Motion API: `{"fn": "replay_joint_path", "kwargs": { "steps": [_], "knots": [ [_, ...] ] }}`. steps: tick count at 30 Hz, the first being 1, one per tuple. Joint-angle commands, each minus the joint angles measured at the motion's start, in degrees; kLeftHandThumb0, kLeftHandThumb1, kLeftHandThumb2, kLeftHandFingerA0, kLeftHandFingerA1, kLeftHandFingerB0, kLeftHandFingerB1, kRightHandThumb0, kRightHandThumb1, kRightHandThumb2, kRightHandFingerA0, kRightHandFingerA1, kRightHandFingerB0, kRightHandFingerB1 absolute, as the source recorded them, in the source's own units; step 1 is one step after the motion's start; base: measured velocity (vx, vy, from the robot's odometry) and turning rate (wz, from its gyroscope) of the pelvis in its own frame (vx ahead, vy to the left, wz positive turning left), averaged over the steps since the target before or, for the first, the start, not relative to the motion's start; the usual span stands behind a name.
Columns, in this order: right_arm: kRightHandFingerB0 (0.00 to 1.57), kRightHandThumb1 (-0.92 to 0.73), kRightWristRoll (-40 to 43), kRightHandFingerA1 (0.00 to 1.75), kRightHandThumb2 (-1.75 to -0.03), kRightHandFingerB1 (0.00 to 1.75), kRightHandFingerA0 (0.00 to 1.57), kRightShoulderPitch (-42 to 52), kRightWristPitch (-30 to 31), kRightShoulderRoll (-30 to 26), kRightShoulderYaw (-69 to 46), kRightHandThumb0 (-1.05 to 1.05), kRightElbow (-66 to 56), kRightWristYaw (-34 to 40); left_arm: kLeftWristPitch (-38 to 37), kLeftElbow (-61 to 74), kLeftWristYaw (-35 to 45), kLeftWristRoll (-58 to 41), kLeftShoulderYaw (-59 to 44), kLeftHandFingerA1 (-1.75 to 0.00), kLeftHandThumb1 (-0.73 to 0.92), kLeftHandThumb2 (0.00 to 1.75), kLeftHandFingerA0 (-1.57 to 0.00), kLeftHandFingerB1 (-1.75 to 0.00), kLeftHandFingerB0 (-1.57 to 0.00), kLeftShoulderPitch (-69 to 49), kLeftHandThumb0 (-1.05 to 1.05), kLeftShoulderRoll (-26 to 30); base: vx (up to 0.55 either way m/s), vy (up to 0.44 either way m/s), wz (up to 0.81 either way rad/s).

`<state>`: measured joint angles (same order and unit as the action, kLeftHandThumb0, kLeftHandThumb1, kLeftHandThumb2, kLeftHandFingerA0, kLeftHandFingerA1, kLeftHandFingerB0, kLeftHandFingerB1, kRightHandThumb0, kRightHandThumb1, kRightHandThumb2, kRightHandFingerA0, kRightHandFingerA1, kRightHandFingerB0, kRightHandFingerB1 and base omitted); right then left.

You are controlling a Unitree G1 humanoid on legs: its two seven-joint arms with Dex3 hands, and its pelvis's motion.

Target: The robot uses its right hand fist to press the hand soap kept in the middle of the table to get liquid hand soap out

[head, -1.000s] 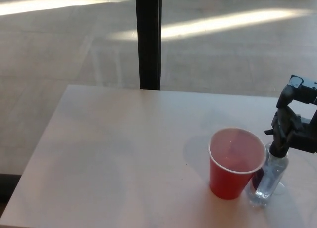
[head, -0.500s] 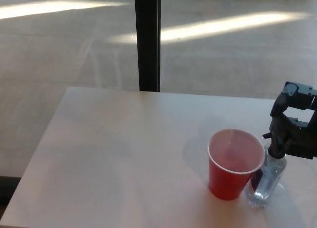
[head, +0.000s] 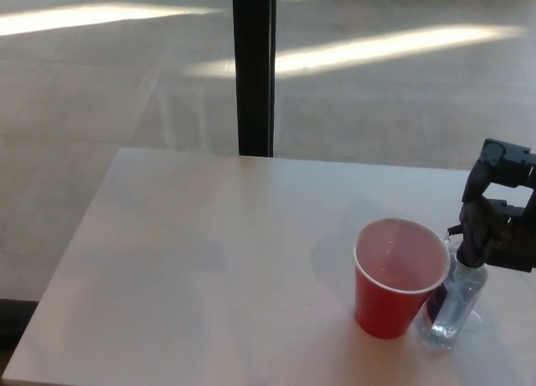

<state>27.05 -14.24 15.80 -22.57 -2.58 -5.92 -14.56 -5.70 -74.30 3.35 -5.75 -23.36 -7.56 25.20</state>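
A clear soap bottle (head: 453,306) with a black pump stands on the pale table (head: 209,269) near its right front, touching a red plastic cup (head: 396,277) on its left. My right hand (head: 498,214), black, comes in from the right edge and sits on top of the bottle's pump, its fingers curled in a fist. The pump head is hidden under the hand. The nozzle points toward the cup. My left hand does not show.
A black vertical post (head: 254,68) rises behind the table's far edge. Beyond it lies a tiled floor (head: 109,76) with bright stripes of light. The table's left edge runs diagonally at the picture's left.
My right hand has dropped slightly onto the pump between a second ago and half a second ago, then held. The picture has shifted a little; cup and bottle stay put.
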Motion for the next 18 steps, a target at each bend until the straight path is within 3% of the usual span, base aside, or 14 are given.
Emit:
{"fn": "replay_joint_path", "kwargs": {
  "steps": [1,4,7,8,9,11,18],
  "knots": [
    [0.75,-0.65,-4.6,1.75,-1.09,1.61,0.96,7.3,5.8,1.4,2.8,-0.19,6.9,1.3,-1.7,0.1,-0.2,-0.5,-0.1,-0.68,0.73,0.62,-0.79,-0.57,-0.64,0.0,-0.57,0.8,0.00,0.000,0.00],
    [0.67,-0.63,-4.4,1.75,-1.16,1.69,0.95,8.2,5.9,2.5,3.1,-0.16,6.3,2.4,-1.8,0.1,-0.8,-0.1,0.2,-0.70,0.73,0.62,-0.83,-0.59,-0.68,0.0,-0.58,0.8,0.00,0.000,0.00],
    [0.67,-0.64,-4.1,1.75,-1.16,1.70,0.95,8.6,5.4,3.0,3.2,-0.16,6.4,1.9,-1.9,-0.1,-0.7,-0.2,0.1,-0.69,0.73,0.62,-0.82,-0.57,-0.64,0.1,-0.58,0.7,0.00,0.000,0.00],
    [0.72,-0.67,-4.2,1.75,-1.14,1.62,0.94,8.7,4.7,3.5,3.4,-0.17,7.0,1.7,-1.8,-0.1,-0.7,-0.2,0.2,-0.68,0.74,0.62,-0.81,-0.55,-0.64,0.1,-0.58,0.7,0.00,0.000,0.00],
    [0.68,-0.64,-4.3,1.75,-1.18,1.69,0.96,8.9,4.0,3.9,3.7,-0.15,7.6,1.5,-1.7,-0.1,-1.0,-0.1,0.2,-0.67,0.74,0.62,-0.83,-0.56,-0.66,0.0,-0.57,0.7,0.00,0.000,0.00],
    [0.69,-0.61,-5.1,1.75,-1.23,1.67,0.96,9.2,4.7,4.0,4.5,-0.15,7.1,2.5,-1.6,0.1,-1.0,-0.3,0.2,-0.67,0.74,0.62,-0.82,-0.57,-0.66,0.0,-0.57,0.7,0.00,0.000,0.00],
    [0.70,-0.61,-4.6,1.75,-1.21,1.67,0.98,9.9,4.7,3.9,4.4,-0.15,8.2,3.2,-1.5,0.1,-0.5,-0.6,-0.2,-0.67,0.74,0.62,-0.82,-0.54,-0.62,0.4,-0.58,1.0,0.00,0.000,0.00]
  ]
}}
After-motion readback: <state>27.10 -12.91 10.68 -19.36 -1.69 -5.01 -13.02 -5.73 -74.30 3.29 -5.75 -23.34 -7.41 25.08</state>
